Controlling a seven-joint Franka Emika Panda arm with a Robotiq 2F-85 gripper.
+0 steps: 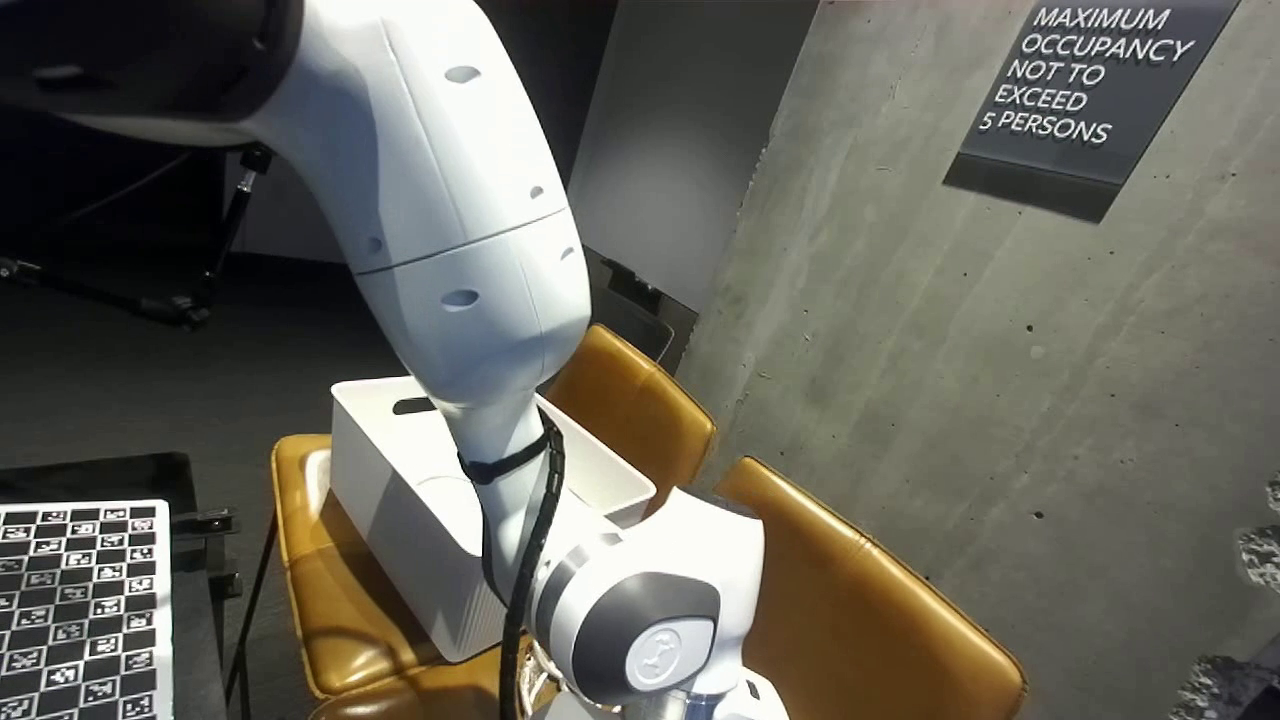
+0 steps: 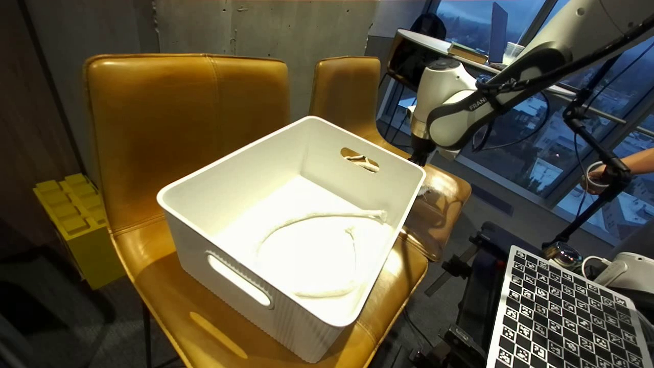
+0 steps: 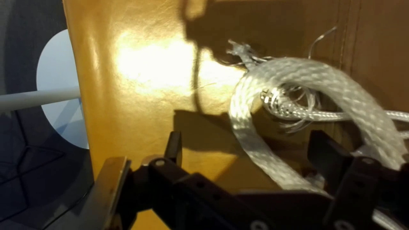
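Tool (image 3: 247, 145) spread wide, nil held, nr braided rope (image 3: 358, 99) on chair (image 3: 137, 124); prob. best straddle one side b4 closing.

Two tan chairs (image 2: 189, 133) here, one white bin (image 2: 291, 319), one robot arm (image 1: 460, 200), two fingers (image 3: 174, 147), one sign (image 1: 1090, 100), one checkered board (image 2: 567, 312)
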